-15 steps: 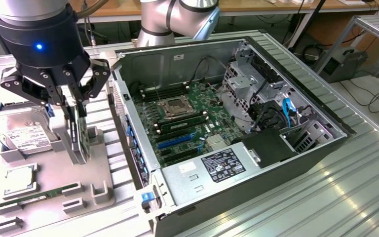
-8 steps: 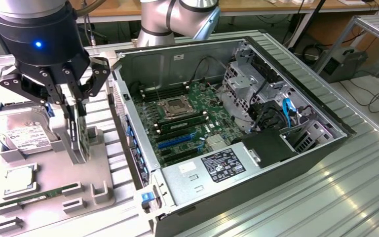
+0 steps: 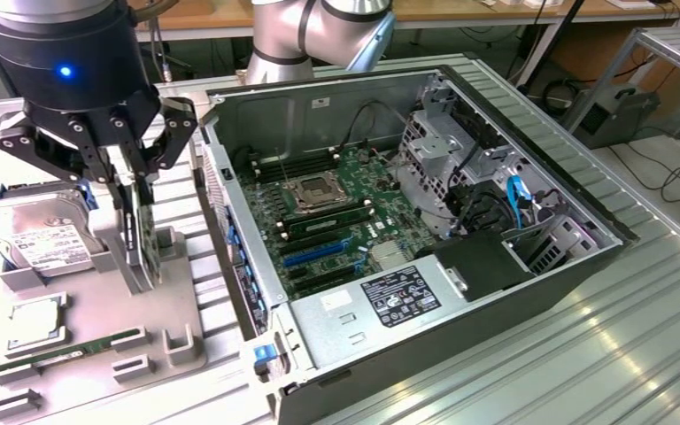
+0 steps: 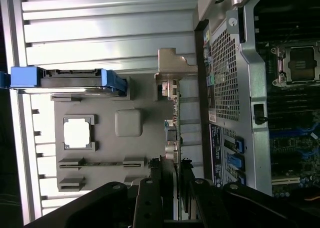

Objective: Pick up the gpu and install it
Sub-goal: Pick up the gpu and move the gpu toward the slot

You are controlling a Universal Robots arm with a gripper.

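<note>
In the exterior view, the gripper (image 3: 135,181) is clamped on the top edge of the gpu (image 3: 139,243). The card stands on edge over the gray fixture tray (image 3: 92,266), between the hard drive (image 3: 39,239) and the open computer case (image 3: 258,115), whose side wall rises just beside the tray.

In the wrist view, the fingers (image 4: 155,170) flank the gpu (image 4: 172,123). The case's perforated wall (image 4: 225,72) runs alongside the card, with only a narrow gap between them.
</note>
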